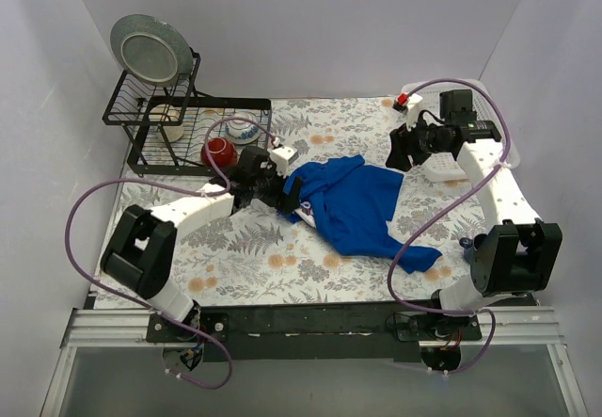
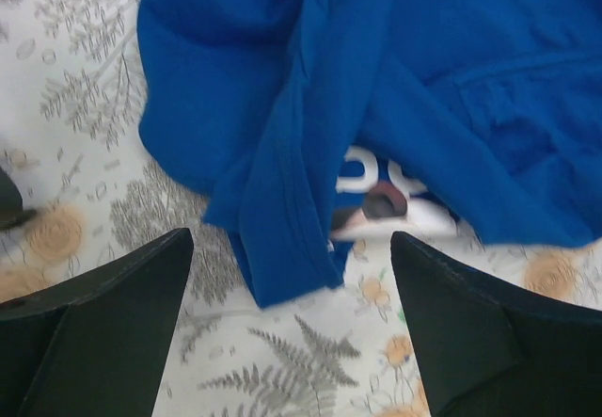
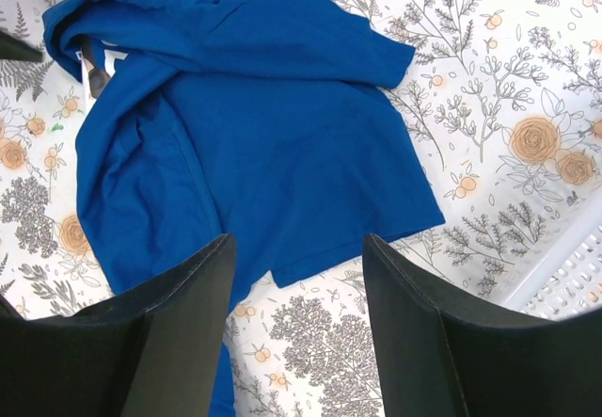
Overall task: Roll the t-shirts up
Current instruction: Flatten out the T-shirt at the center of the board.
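Top view: the crumpled blue t-shirt (image 1: 362,205) lies mid-surface (image 1: 254,252), between the two arms. Left wrist view: left jaws wide apart and empty, poised above a folded edge of the shirt. Right wrist view: right jaws apart and empty, above its hem.

Black wire dish rack (image 1: 141,139), grey plate (image 1: 149,48) standing atop it, red cup (image 1: 218,152) and patterned bowl (image 1: 243,132) inside, white basket (image 1: 447,166) far to its right.
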You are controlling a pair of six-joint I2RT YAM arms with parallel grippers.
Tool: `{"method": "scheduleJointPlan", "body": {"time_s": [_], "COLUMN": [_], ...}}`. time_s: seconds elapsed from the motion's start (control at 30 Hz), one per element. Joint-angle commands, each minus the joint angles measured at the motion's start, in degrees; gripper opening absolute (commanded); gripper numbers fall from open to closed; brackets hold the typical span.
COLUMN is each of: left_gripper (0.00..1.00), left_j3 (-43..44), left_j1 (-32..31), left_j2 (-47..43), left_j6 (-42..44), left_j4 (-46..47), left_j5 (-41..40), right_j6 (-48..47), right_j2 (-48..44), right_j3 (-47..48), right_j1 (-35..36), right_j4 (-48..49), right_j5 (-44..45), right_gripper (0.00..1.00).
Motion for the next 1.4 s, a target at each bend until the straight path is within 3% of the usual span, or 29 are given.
{"method": "scheduleJointPlan", "body": {"time_s": [0.0,0.4,0.63,0.73,0.77,0.83,1.0,1.1,1.27,1.37], "left_gripper": [0.85,0.81,0.75,0.68,0.58,0.49,0.28,0.24,0.2,0.2], "left_j3": [6.2,22.4,27.8,29.2,29.7,31.1,35.8,36.1,23.2,13.1], "left_j1": [0.0,-1.4,-2.3,-2.7,-2.8,-3.0,-2.9,-2.5,-2.5,-2.1], "left_j2": [4.9,22.1,27.3,28.7,29.0,29.2,24.4,19.2,6.3,-4.0], "left_j6": [0.0,0.0,-1.8,-2.2,-2.2,-2.3,-0.3,3.6,20.4,29.0], "left_j4": [7.7,6.5,5.9,6.2,6.2,6.0,-3.0,-13.8,-27.6,-32.8], "left_j5": [-0.2,10.5,11.2,11.2,11.6,12.6,21.6,28.1,28.0,20.3], "right_j6": [-1.0,-1.8,-2.3,-2.6,-2.7,-2.9,-2.8,-2.3,-0.9,-0.4], "right_j2": [-3.9,-5.5,-5.0,-4.5,-4.2,-3.2,0.5,2.2,2.5,1.1], "right_j3": [-1.7,-4.1,-5.8,-6.2,-6.0,-5.4,-2.5,-0.7,-1.4,-3.9], "right_j1": [0.3,0.3,0.3,0.2,0.2,0.2,-0.1,-0.1,-0.1,0.0], "right_j4": [1.1,1.8,2.4,2.5,2.6,2.7,2.4,2.4,2.4,2.2], "right_j5": [-1.3,1.1,1.8,1.8,1.6,1.3,0.5,-0.8,-2.0,-3.0], "right_gripper": [0.64,0.64,0.64,0.64,0.64,0.64,0.64,0.64,0.64,0.64]}}
